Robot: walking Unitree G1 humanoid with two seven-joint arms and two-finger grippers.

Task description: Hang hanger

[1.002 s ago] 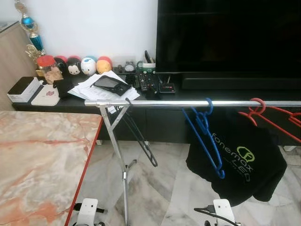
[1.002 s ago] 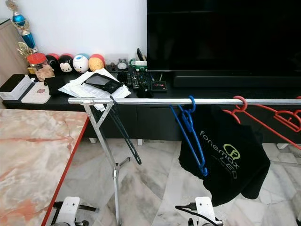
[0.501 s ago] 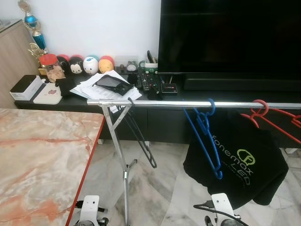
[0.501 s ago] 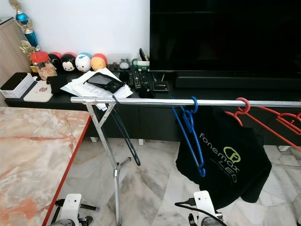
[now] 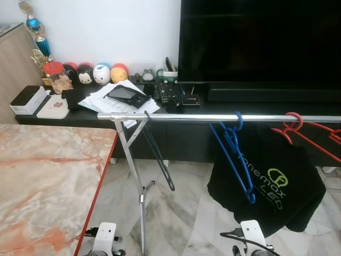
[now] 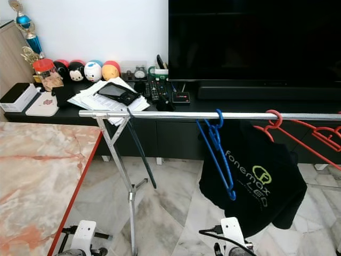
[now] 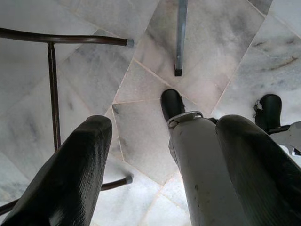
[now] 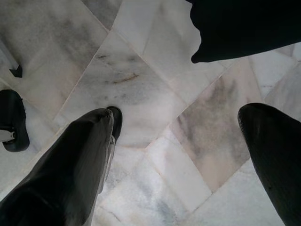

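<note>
A silver clothes rail (image 5: 192, 117) on a crossed metal stand runs across in front of the TV cabinet. A thin black hanger (image 5: 159, 158) hangs near its left end. Further right hang a blue hanger (image 5: 234, 160), a black T-shirt (image 5: 277, 184) with a green logo, and red hangers (image 5: 303, 133). Both arms hang low beside the stand. The left gripper (image 7: 160, 174) points down at the marble floor, open with nothing between its fingers (image 7: 70, 179). The right gripper (image 8: 171, 165) is also open and empty above the floor, below the T-shirt's hem (image 8: 244, 28).
A marble table (image 5: 42, 186) with a red edge stands at the left. Behind the rail is a low black cabinet (image 5: 176, 138) with papers, remotes, toy figures and a large TV (image 5: 261, 42). The stand's legs (image 7: 178, 37) rest on the floor near my feet.
The head camera has shifted slightly, so the whole scene drifts a little. The hangers and rail keep their places. Both arms still hang down.
</note>
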